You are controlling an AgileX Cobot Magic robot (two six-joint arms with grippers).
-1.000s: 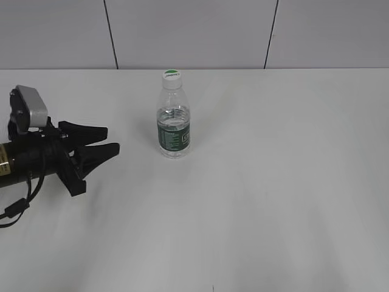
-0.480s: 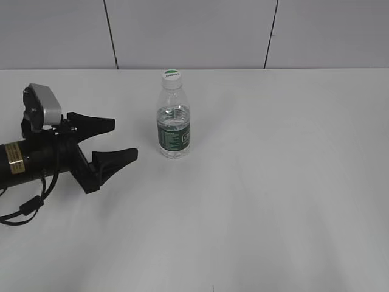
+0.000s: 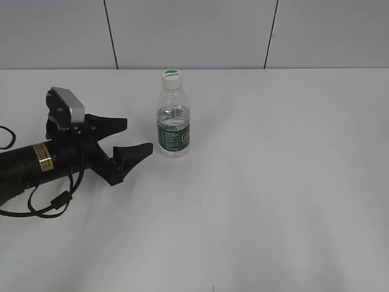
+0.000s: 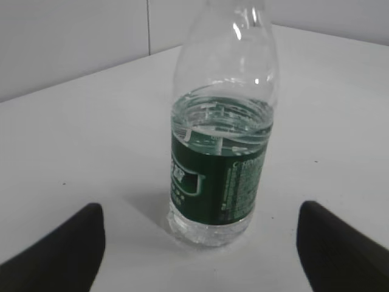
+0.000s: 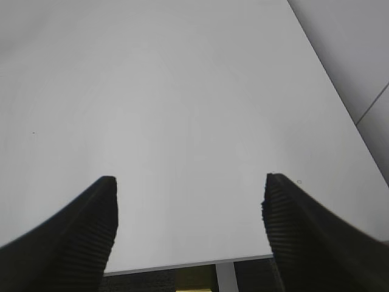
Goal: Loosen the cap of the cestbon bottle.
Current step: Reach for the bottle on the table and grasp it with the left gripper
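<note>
The cestbon bottle point(image 3: 174, 125) stands upright on the white table, clear with a dark green label band and water inside. Its white cap point(image 3: 171, 76) with a green top is screwed on. In the left wrist view the bottle point(image 4: 222, 152) stands centred ahead of the jaws, its cap out of frame. My left gripper point(image 3: 135, 137) is open and empty, lying low just left of the bottle and apart from it; its fingertips frame the bottle point(image 4: 200, 234). My right gripper point(image 5: 189, 201) is open and empty over bare table near an edge; it does not show in the exterior view.
The white table point(image 3: 273, 182) spreads wide around the bottle. A grey panelled wall point(image 3: 194, 33) runs behind the far edge. A black cable point(image 3: 42, 204) loops beside the left arm. In the right wrist view the table edge point(image 5: 188, 263) lies just below the jaws.
My left gripper has moved right towards the bottle and its jaws have spread from half open to fully open. The bottle has not moved.
</note>
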